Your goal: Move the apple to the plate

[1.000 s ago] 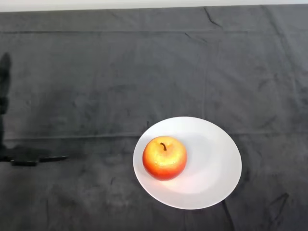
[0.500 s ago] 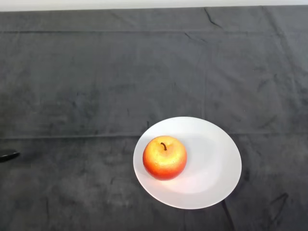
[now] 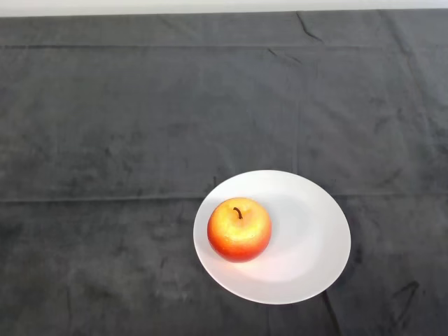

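Apple (image 3: 239,229) on plate (image 3: 311,241), task side looks done from your head view.
Fruit is round, glossy red-orange with a yellow patch on top and a short dark stem, sitting upright on the left part of the smooth white round plate. Plate rests on the dark grey tablecloth (image 3: 140,119), matte, with soft creases and a fold line running across. Versus half a second ago: the black tip at the left edge is gone, apple and plate unmoved. Robot hand isn't visible, so you get no read on its fingers.
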`<control>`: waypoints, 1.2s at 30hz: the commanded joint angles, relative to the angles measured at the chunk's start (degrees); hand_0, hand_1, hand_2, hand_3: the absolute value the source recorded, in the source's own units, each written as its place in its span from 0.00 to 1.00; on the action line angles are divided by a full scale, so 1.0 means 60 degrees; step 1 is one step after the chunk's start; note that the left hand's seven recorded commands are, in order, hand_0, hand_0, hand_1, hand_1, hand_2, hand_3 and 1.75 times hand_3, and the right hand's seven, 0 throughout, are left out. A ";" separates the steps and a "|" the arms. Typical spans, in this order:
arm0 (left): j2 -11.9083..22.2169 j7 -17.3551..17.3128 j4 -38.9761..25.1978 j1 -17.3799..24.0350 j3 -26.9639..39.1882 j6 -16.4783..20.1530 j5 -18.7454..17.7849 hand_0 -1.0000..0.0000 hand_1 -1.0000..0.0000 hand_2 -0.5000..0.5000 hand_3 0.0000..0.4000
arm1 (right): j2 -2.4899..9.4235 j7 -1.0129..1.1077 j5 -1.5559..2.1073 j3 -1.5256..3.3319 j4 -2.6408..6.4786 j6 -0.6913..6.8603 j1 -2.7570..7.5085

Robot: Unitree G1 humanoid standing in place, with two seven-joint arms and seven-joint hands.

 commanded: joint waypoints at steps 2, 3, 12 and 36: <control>0.0693 0.0193 0.0413 -0.0120 0.0479 0.0134 0.0103 1.00 1.00 0.50 0.00 | -0.0200 0.0020 0.0191 -0.0136 -0.0033 -0.0025 -0.0117; 0.0689 0.0207 0.0430 -0.0138 0.0503 0.0141 0.0118 1.00 1.00 0.50 0.00 | -0.0200 0.0021 0.0190 -0.0136 -0.0031 -0.0025 -0.0118; 0.0626 0.0243 0.0504 -0.0223 0.0697 0.0123 0.0284 1.00 1.00 0.50 0.00 | -0.0206 0.0030 0.0185 -0.0136 -0.0015 -0.0027 -0.0124; 0.0562 0.0196 0.0490 -0.0253 0.1043 0.0023 0.0750 1.00 1.00 0.50 0.00 | -0.0213 0.0046 0.0173 -0.0135 0.0006 -0.0032 -0.0133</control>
